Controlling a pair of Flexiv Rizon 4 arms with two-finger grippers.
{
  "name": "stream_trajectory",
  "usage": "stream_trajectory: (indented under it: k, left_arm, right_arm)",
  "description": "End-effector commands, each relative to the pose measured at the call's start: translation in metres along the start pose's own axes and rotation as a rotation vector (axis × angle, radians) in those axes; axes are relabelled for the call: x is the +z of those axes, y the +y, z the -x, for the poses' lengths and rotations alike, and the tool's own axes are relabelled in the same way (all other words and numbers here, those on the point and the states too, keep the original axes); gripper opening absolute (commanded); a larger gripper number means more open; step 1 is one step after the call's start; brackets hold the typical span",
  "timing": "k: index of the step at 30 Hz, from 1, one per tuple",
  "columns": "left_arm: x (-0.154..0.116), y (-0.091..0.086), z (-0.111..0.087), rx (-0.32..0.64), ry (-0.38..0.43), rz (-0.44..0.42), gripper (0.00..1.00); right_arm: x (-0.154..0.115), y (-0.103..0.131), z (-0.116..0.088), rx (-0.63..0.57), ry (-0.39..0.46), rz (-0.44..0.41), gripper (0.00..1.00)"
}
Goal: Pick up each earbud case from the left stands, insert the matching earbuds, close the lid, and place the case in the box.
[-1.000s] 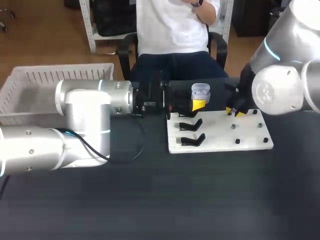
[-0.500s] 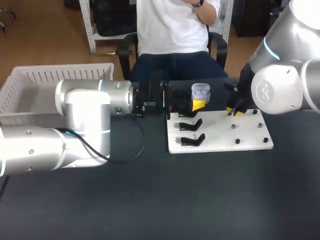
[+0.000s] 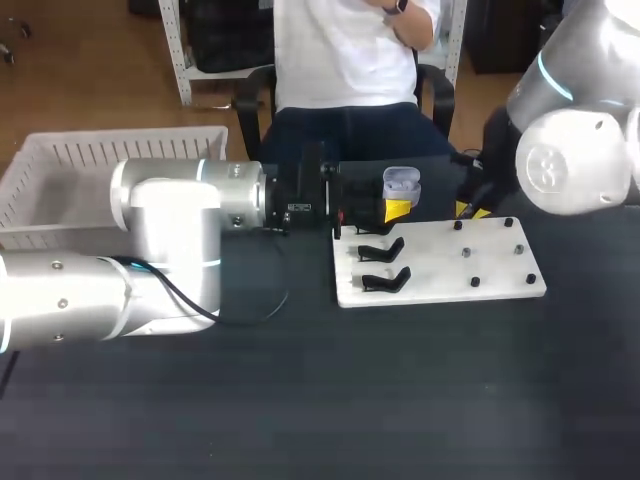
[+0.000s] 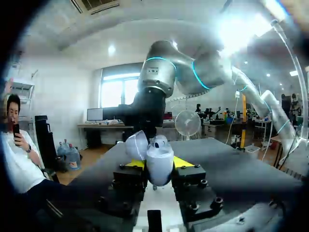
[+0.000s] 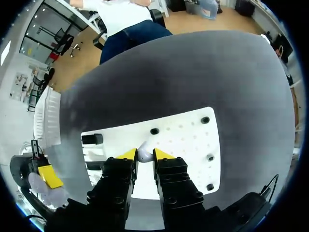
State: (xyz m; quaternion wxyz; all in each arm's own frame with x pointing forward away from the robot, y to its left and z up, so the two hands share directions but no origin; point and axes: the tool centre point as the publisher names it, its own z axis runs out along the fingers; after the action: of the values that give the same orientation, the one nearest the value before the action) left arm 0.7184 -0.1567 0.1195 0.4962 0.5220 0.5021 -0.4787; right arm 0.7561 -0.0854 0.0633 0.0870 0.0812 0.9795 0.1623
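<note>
Mid-insertion step. Gripping the earbud case [image 4: 160, 169], lid [image 4: 135, 145] open, in the left gripper [image 4: 159, 163], jaws clamped on its sides, held in the air just off the far-left edge of the white board [image 3: 440, 270]. Looks like one bud already seated, hard to confirm. Pinching an earbud [image 5: 144, 153] in the right gripper [image 5: 143, 157], jaws tight on it, above the board. Next, probably: carry across to the case, line up with the free socket, press in, let go, then close the lid and drop into the box [image 3: 60, 160].
</note>
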Motion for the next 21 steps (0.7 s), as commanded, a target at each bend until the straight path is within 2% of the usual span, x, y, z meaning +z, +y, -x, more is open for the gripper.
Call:
stream_trajectory:
  k: [1, 5, 12, 21]
  left_arm:
    - [0.000, -0.001, -0.001, 0.003, -0.003, 0.006, 0.00]
    - [0.000, -0.001, -0.001, 0.003, -0.003, 0.006, 0.00]
    - [0.000, -0.001, -0.001, 0.003, -0.003, 0.006, 0.00]
    - [0.000, -0.001, -0.001, 0.003, -0.003, 0.006, 0.00]
  right_arm:
    - [-0.027, 0.002, -0.021, -0.038, 0.000, -0.021, 0.00]
    - [-0.041, 0.002, -0.038, -0.086, 0.023, -0.031, 0.00]
    - [-0.068, 0.011, -0.070, -0.244, 0.051, -0.059, 0.00]
    - [-0.098, 0.037, -0.104, -0.423, 0.084, -0.084, 0.00]
